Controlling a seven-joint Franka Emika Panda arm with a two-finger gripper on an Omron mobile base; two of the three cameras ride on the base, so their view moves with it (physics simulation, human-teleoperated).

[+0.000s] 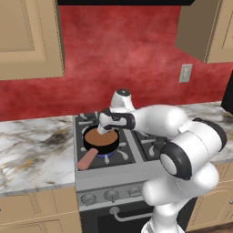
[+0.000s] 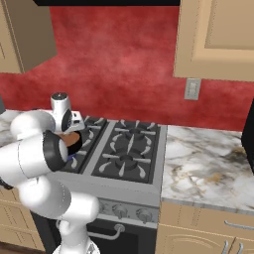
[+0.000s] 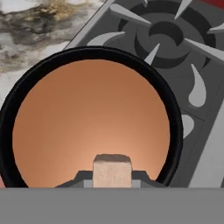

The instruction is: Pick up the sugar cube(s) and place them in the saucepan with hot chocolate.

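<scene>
The saucepan (image 1: 98, 148) with hot chocolate is a black round pan full of brown liquid, on the stove's front left burner. Its salmon-pink handle (image 1: 86, 159) points toward the front left. My gripper (image 1: 103, 130) hangs just above the brown liquid, pointing down into the pan. In the hand view the gripper (image 3: 112, 178) is shut on a pale tan sugar cube (image 3: 112, 168), held directly over the chocolate inside the pan's black rim (image 3: 174, 122). From the right base view my own arm hides most of the pan (image 2: 74, 140).
The grey gas stove (image 2: 130, 154) has further burners to the right and behind the pan. Marble counter (image 1: 32, 150) runs on both sides, with a red backsplash, a wall outlet (image 1: 185, 73) and wooden cabinets above.
</scene>
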